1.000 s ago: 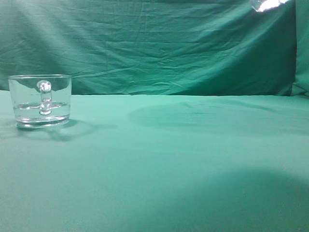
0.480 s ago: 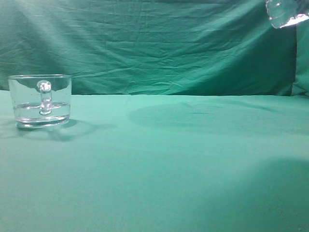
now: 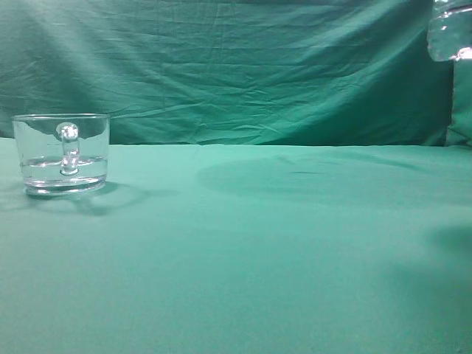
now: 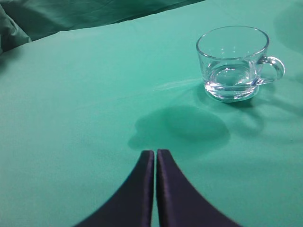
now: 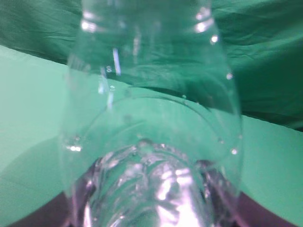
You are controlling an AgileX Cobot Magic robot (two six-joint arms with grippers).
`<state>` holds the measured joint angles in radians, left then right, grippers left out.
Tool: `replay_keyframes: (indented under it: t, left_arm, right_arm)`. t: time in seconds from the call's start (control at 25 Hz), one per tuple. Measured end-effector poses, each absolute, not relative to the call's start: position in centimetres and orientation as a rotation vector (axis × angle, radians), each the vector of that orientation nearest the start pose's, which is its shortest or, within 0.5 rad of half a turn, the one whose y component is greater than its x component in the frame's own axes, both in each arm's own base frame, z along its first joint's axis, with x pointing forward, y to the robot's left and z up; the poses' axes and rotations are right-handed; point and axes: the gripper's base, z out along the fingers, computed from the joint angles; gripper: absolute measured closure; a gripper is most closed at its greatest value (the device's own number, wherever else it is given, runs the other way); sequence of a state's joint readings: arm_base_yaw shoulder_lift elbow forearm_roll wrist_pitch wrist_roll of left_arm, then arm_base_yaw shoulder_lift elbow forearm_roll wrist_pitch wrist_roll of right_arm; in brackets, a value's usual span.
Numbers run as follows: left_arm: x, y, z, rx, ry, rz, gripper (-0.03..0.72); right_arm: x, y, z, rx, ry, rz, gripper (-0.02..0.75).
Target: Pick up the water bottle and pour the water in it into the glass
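The glass (image 3: pixel 61 153) stands at the far left of the green table with its handle facing the exterior camera. Water (image 3: pixel 63 164) fills its lower part. It also shows in the left wrist view (image 4: pixel 233 62), ahead and to the right of my left gripper (image 4: pixel 155 152), which is shut and empty above the cloth. The water bottle (image 5: pixel 151 113) fills the right wrist view, gripped between the dark jaws of my right gripper (image 5: pixel 149 189). In the exterior view only the bottle's ribbed lower end (image 3: pixel 450 33) shows, high at the top right edge.
A green cloth covers the table (image 3: pixel 243 243) and hangs as a wrinkled backdrop (image 3: pixel 236 66) behind it. A soft shadow lies on the cloth at centre right.
The bottle's lower end has moved right and down along the top right edge of the exterior view and shows more of itself. The glass has not moved.
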<state>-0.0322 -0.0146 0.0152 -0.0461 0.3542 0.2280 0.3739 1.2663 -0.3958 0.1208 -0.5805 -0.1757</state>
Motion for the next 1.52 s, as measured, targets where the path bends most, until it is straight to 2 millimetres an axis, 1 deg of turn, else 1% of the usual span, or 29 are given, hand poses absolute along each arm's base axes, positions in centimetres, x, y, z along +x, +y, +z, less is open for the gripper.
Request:
replay_keyframes:
  t: [0.24,0.36,0.4,0.44,0.48,0.6,0.72,0.84,1.04,1.32,1.4,1.52]
  left_arm:
    - [5.3,-0.3,17.7,0.21,1.827,0.092,0.688]
    - [5.3,-0.3,17.7,0.21,1.827,0.092,0.688]
    - [5.3,-0.3,17.7,0.21,1.827,0.092,0.688]
    - [5.3,-0.3,17.7,0.21,1.827,0.092,0.688]
    - [5.3,-0.3,17.7,0.21,1.827,0.092,0.688]
    - [5.3,-0.3,17.7,0.21,1.827,0.092,0.688]
    - [5.3,-0.3,17.7,0.21,1.827,0.092,0.688]
    - [5.3,-0.3,17.7,0.21,1.827,0.092,0.688]
    - [5.3,-0.3,17.7,0.21,1.827,0.092,0.688]
    - [5.3,-0.3,17.7,0.21,1.827,0.092,0.688]
    - [5.3,-0.3,17.7,0.21,1.827,0.092,0.688]
    - [5.3,-0.3,17.7,0.21,1.827,0.092,0.688]
  right_arm:
    - [23.4,8.5,20.4,-0.359,1.732,0.135,0.361]
    - [24.2,9.0,18.8,-0.407,1.738,0.133,0.361]
    - [24.2,9.0,18.8,-0.407,1.738,0.133,0.361]
    - [24.6,9.2,18.2,-0.417,1.75,0.136,0.361]
    - [25.5,9.6,17.0,-0.422,1.774,0.145,0.361]
    - [27.0,10.3,15.6,-0.414,1.788,0.158,0.361]
    - [28.7,11.0,14.4,-0.348,1.801,0.218,0.361]
    - [29.8,11.6,13.2,-0.308,1.809,0.271,0.361]
    - [30.2,11.9,12.0,-0.337,1.819,0.282,0.361]
    - [30.1,12.1,11.9,-0.367,1.818,0.287,0.361]
    - [30.1,12.1,11.8,-0.369,1.832,0.285,0.282]
    - [30.1,12.1,11.9,-0.367,1.831,0.287,0.12]
